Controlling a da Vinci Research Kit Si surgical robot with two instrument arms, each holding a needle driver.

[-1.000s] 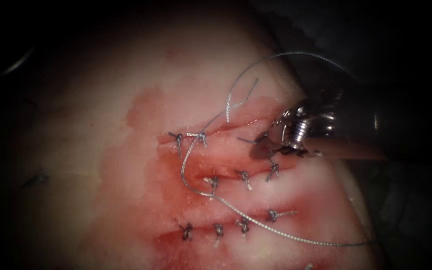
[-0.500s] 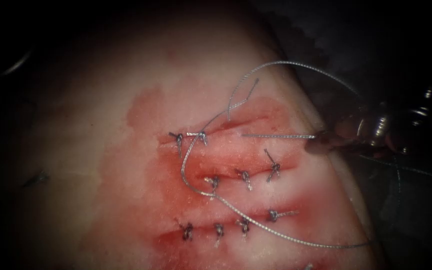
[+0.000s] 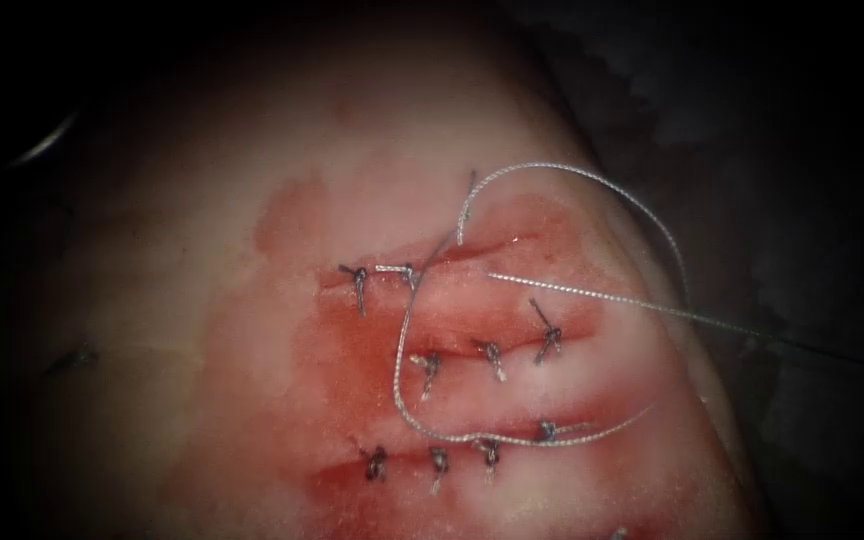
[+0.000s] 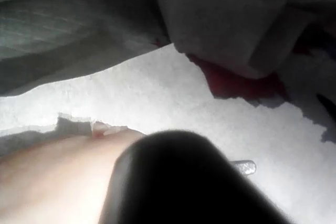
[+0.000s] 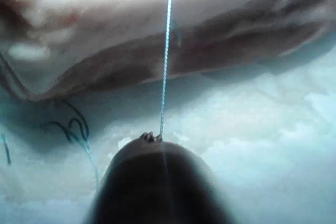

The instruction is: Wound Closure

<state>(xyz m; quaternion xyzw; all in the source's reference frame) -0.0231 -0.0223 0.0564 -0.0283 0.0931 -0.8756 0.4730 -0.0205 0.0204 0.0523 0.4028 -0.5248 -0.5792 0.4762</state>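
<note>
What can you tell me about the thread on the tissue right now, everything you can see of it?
The thin, silvery, twisted thread leaves the uppermost cut's right part and runs straight and taut rightward off the pale, red-stained tissue. Another stretch arches above that cut and drops at the right. From a loose end above that cut, a slack loop hangs down across the middle cut, curving right along the lowest cut. In the right wrist view the taut thread reaches the right tool's tip, which appears to hold it.
</note>
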